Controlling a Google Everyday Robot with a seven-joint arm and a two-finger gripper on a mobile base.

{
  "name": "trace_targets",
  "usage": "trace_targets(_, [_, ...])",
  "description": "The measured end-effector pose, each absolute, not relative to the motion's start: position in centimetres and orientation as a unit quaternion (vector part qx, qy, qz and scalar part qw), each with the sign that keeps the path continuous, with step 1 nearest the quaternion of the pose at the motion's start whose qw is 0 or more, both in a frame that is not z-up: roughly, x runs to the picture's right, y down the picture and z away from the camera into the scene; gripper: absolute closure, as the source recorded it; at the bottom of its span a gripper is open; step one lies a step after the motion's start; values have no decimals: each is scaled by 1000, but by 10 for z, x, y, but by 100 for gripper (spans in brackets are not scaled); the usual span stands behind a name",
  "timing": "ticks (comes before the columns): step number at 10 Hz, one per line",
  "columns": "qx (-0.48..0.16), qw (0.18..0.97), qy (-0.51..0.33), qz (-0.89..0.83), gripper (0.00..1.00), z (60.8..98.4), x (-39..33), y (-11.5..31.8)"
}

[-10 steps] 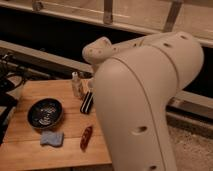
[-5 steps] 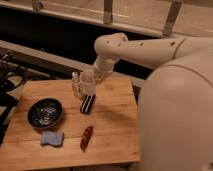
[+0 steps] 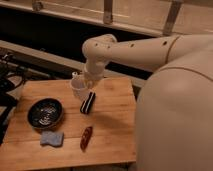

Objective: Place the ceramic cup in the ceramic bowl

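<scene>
The end effector [image 3: 82, 82] hangs over the far middle part of the desk [image 3: 115, 131]. The bowl [image 3: 45, 113] sits left and nearer. The cup [image 3: 76, 90] is right at the end effector; whether it is gripped, I cannot tell.

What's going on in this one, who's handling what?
A one-armed robot reaches over a wooden table, its gripper at the ceramic cup near the table's back edge; whether it has a grip cannot be told. The ceramic bowl sits apart to the left, nearer the front, and the cup is not yet in it. A blue sponge, a reddish-brown item and a striped black-and-white object lie nearby.
</scene>
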State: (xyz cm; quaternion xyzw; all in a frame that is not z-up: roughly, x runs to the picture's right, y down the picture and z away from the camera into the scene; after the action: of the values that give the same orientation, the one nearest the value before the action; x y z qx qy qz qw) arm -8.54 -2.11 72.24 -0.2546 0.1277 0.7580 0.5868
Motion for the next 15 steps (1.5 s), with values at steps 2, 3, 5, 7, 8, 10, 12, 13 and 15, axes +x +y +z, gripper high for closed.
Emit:
trace_targets(2, [-266, 591, 118, 752, 100, 727, -87, -30])
trace_targets(3, [-268, 597, 119, 747, 100, 726, -96, -28])
trace_targets(5, [-272, 610, 122, 734, 100, 713, -122, -16])
trace_targets(7, [-275, 623, 122, 722, 100, 705, -143, -8])
trace_targets(8, [-278, 629, 122, 716, 100, 704, -155, -8])
trace_targets(10, [-281, 639, 121, 705, 100, 705, -166, -12])
trace_targets(12, [-286, 647, 121, 697, 100, 707, -178, -15])
trace_targets(13, [-291, 651, 119, 691, 100, 706, -193, -16])
trace_targets(15, [-295, 655, 119, 685, 100, 706, -202, -19])
